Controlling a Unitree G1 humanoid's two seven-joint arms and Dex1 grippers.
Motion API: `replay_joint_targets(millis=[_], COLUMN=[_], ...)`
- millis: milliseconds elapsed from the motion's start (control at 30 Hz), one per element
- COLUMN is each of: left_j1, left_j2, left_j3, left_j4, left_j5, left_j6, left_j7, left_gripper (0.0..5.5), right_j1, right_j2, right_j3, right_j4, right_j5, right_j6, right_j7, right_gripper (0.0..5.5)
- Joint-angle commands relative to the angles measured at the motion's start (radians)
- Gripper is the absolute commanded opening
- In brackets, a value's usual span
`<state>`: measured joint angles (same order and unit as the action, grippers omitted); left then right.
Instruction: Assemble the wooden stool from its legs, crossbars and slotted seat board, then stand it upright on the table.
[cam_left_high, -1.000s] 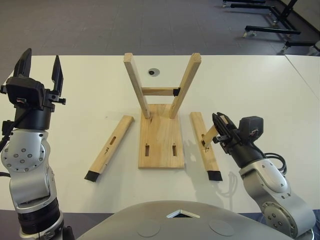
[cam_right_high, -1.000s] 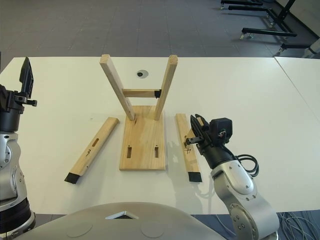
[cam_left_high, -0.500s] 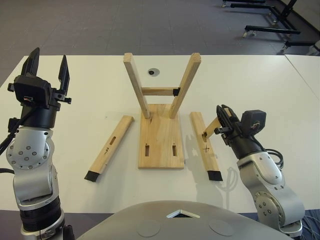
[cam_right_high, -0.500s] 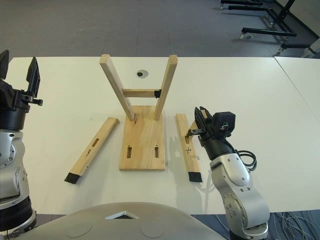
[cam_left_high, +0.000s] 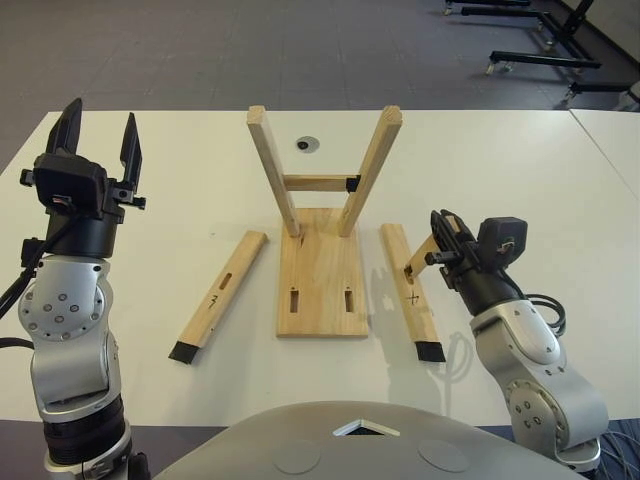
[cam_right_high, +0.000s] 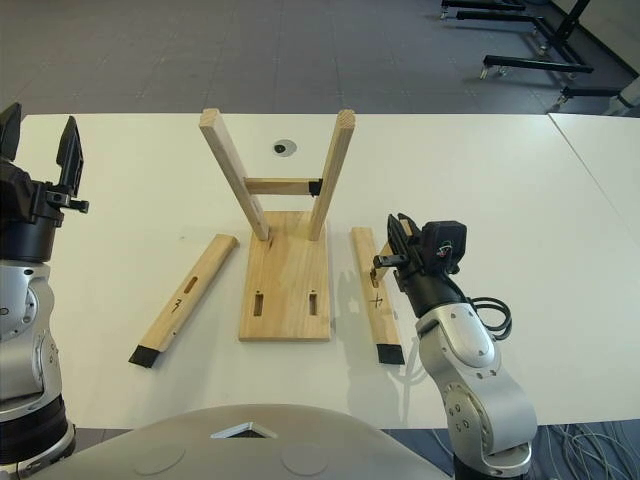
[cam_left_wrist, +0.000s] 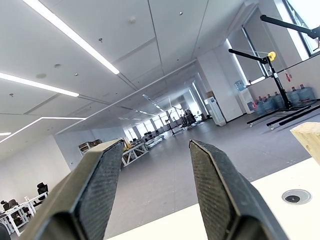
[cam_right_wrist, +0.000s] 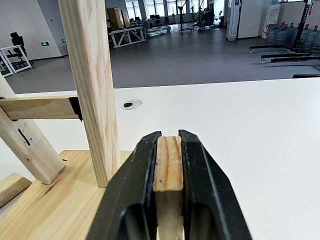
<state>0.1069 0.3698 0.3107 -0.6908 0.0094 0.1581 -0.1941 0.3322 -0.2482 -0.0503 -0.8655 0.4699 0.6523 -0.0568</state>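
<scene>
The right gripper (cam_right_wrist: 167, 136) clamps a short pale wooden crossbar (cam_right_wrist: 167, 165) beside the flat slotted wooden seat board (cam_left_high: 320, 280). The left gripper (cam_left_high: 100, 112) is raised, partly open and holding nothing.

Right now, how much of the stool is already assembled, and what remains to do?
Done: two legs stand in the seat board, joined by a crossbar. In hand: the right gripper grips a second crossbar; the left gripper is open. Left: two loose legs lie beside the board, two slots are empty, and the board sits legs-up.
</scene>
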Motion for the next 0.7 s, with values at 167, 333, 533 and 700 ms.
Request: replay_joint_targets(millis=[167,333,533,700], left_j1=[-0.012,-0.022,-0.044,-0.051], left_j2=[0.018,0.029,0.029,0.019], left_j3=[0.000,0.001,-0.011,-0.023], left_j4=[0.000,0.002,0.007,0.012], left_j5=[-0.009,-0.017,-0.012,0.000], left_j6=[0.022,0.033,0.043,0.040], left_j7=[-0.020,-0.034,-0.041,-0.032], left_gripper=[2.38,2.38,2.38,2.38], right_j1=[0.043,0.059,0.045,0.012], right_j2=[0.017,0.032,0.031,0.015], right_j3=[0.006,0.028,0.048,0.052], right_j4=[-0.007,0.012,0.059,0.150], right_j5=[-0.008,-0.040,-0.088,-0.159], right_j6=[0.020,0.005,-0.023,-0.120], right_j7=[0.007,0.007,0.024,0.063], right_gripper=[0.39,0.39,0.39,0.39])
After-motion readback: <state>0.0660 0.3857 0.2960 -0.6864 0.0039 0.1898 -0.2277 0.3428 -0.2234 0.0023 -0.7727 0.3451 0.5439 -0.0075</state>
